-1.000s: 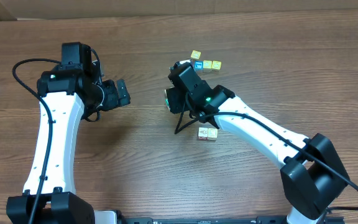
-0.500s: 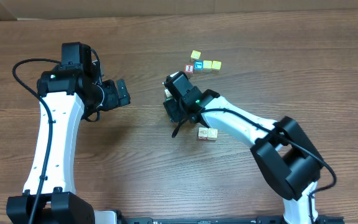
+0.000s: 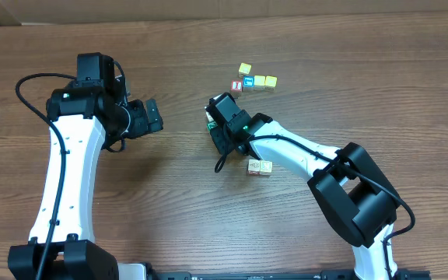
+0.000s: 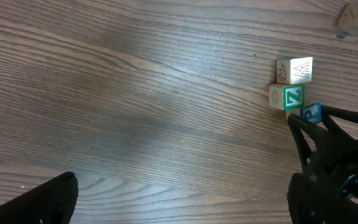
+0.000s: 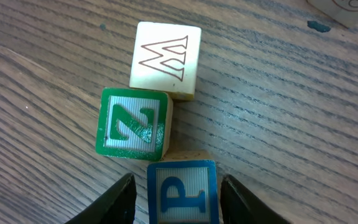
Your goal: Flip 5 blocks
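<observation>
In the right wrist view three blocks lie touching in a row: a whitish W block (image 5: 165,59), a green-faced Z block (image 5: 132,123) and a teal-faced P block (image 5: 182,191). My right gripper (image 5: 178,204) straddles the P block, open, with a narrow gap showing on each side between fingers (image 5: 114,202) and block. The left wrist view shows the same row, W (image 4: 294,70), Z (image 4: 288,97), P (image 4: 311,112), with the right gripper (image 4: 337,146) over it. My left gripper (image 3: 150,117) hovers open and empty, far to the left. Two pale blocks (image 3: 260,166) lie side by side below the right arm.
A cluster of small cubes (image 3: 253,80) sits at the back, among them a red-faced cube (image 3: 237,85) and a yellow one (image 3: 244,69). The wooden table (image 3: 364,93) reaches to cardboard at the far edge. The right arm's cable (image 3: 221,162) trails beside the pale pair.
The right arm has swung down and left onto the row of three blocks, and its jaws have narrowed round the P block. The left arm has not moved.
</observation>
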You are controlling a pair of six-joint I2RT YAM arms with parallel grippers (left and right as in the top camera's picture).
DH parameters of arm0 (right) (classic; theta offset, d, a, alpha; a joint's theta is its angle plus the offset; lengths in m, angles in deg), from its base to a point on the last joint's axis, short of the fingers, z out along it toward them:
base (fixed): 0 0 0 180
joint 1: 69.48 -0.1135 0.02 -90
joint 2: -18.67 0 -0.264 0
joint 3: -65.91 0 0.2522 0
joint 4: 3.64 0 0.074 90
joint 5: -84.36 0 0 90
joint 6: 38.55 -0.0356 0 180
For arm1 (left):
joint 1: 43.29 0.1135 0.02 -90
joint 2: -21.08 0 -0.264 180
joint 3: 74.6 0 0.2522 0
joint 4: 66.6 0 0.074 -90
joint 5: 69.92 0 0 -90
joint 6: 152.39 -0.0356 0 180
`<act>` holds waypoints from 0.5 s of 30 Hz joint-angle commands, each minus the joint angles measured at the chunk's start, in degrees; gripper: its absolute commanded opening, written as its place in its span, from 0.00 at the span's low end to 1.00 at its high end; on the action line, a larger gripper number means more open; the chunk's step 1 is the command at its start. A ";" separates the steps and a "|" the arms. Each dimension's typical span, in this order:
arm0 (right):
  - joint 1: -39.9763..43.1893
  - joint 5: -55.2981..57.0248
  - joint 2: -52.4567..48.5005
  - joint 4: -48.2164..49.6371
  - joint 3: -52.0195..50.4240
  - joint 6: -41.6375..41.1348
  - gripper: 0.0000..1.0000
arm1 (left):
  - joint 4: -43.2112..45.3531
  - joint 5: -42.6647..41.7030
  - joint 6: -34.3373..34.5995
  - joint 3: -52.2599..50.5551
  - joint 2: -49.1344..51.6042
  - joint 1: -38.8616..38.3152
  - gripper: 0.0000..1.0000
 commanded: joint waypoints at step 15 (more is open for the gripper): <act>0.11 0.39 2.49 -2.73 -0.13 -9.09 0.30 | 0.20 0.37 0.72 1.27 0.57 -0.37 1.00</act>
